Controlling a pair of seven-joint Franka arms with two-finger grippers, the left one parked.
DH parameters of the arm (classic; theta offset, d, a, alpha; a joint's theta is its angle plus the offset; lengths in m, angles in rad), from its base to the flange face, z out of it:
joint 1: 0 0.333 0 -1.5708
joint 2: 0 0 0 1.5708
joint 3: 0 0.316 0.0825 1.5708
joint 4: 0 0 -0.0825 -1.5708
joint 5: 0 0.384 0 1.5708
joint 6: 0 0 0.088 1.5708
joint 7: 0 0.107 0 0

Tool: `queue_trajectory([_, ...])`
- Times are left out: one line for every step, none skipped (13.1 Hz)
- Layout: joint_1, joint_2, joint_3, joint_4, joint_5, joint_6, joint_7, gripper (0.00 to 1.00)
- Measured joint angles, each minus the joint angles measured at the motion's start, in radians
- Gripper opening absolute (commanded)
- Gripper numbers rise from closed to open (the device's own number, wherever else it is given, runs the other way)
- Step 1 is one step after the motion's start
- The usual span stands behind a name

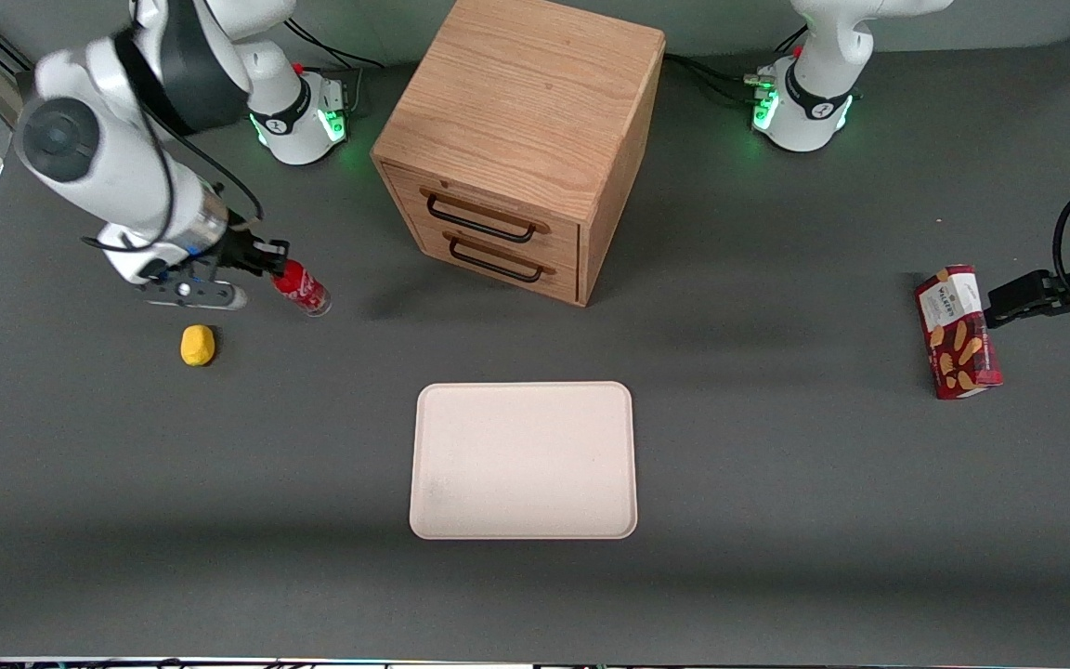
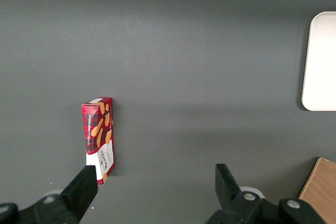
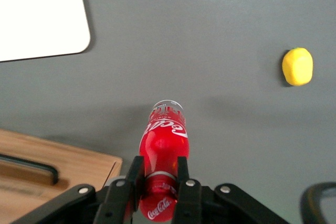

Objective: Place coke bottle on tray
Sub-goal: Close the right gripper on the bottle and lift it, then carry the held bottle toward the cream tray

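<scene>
The small red coke bottle (image 1: 303,288) (image 3: 164,140) hangs tilted above the table at the working arm's end, its clear base pointing away from the wrist. My gripper (image 1: 277,270) (image 3: 159,167) is shut on its neck just below the red cap, one black finger (image 3: 135,174) on each side. The pale cream-pink tray (image 1: 524,460) (image 3: 37,14) lies flat near the middle of the table, nearer the front camera than the bottle, with nothing on it.
A wooden two-drawer cabinet (image 1: 521,139) (image 3: 47,169) stands beside the bottle, toward the table's middle. A yellow lemon (image 1: 198,345) (image 3: 297,66) lies on the table near the gripper, closer to the front camera. A red snack box (image 1: 958,332) (image 2: 98,137) lies toward the parked arm's end.
</scene>
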Motion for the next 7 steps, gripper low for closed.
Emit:
queue_trajectory([0.0,-0.006,-0.008,0.058,0.015,-0.061,0.0,0.0])
queue_trajectory([-0.001,-0.01,-0.013,0.106,0.024,-0.108,0.0,0.0])
queue_trajectory([-0.001,-0.012,-0.015,0.137,0.027,-0.135,0.0,0.0])
queue_trajectory([-0.001,-0.013,-0.015,0.152,0.028,-0.144,0.0,0.0])
queue_trajectory([-0.001,-0.013,-0.015,0.158,0.028,-0.147,0.0,0.0])
queue_trajectory([-0.001,-0.012,-0.015,0.162,0.028,-0.149,0.0,0.0])
queue_trajectory([0.0,-0.013,-0.015,0.168,0.028,-0.156,0.0,0.0])
